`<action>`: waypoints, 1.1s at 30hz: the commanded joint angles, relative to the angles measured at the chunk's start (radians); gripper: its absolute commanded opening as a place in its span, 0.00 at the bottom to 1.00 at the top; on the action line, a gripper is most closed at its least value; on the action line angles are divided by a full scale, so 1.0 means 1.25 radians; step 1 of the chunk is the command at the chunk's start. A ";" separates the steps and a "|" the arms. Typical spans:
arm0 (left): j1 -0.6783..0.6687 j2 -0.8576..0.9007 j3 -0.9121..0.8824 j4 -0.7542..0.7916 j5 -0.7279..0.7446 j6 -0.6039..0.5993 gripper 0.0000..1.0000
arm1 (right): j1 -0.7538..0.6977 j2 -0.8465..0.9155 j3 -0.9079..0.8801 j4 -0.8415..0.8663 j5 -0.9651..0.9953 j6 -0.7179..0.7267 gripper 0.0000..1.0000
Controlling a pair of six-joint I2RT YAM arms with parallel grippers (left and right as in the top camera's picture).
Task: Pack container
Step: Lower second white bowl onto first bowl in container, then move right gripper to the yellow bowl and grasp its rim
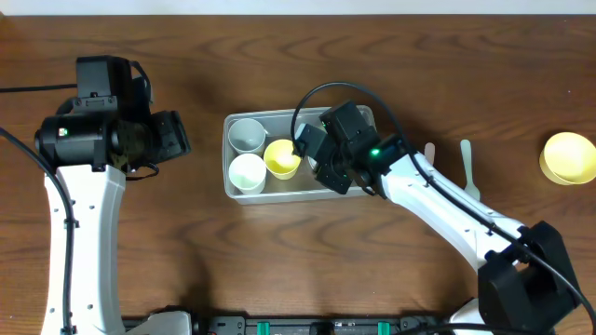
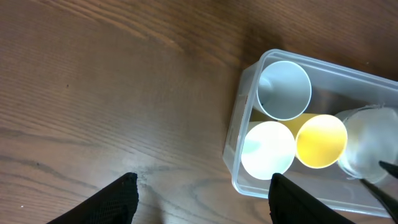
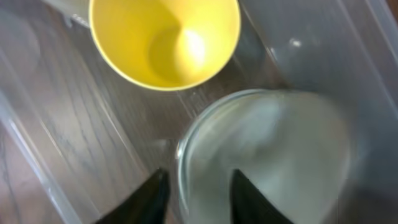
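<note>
From above, the container [image 1: 289, 189] sits mid-table; my right gripper [image 1: 321, 158] is inside its right end, my left gripper [image 1: 179, 138] off to its left

Left wrist: my fingers [image 2: 124, 199] stand wide, holding nothing

Right wrist: my fingers [image 3: 155, 196] are partly parted, straddling the rim of a white bowl [image 3: 273, 149] beside a yellow cup [image 3: 165, 37]

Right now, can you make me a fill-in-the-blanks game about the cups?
Between the white cup and the white bowl stands a ___ cup.
The left gripper holds ___.
The yellow bowl lies ___ the container.
Missing words: yellow, nothing, outside.
</note>
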 commanded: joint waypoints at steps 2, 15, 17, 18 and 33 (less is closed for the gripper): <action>0.003 0.000 -0.004 -0.005 0.008 -0.005 0.68 | 0.001 0.004 0.019 0.002 -0.006 -0.006 0.47; 0.003 0.000 -0.004 -0.005 0.008 -0.004 0.68 | -0.027 -0.022 0.025 0.040 0.182 0.231 0.54; 0.003 0.000 -0.004 -0.005 0.008 -0.004 0.68 | -0.056 -0.052 0.036 0.030 0.207 0.297 0.59; 0.003 0.000 -0.004 -0.005 0.008 -0.004 0.68 | -0.073 -0.069 0.043 0.020 0.212 0.320 0.62; 0.003 0.000 -0.004 -0.005 0.008 -0.004 0.68 | -0.655 -0.269 0.060 -0.193 0.156 0.620 0.73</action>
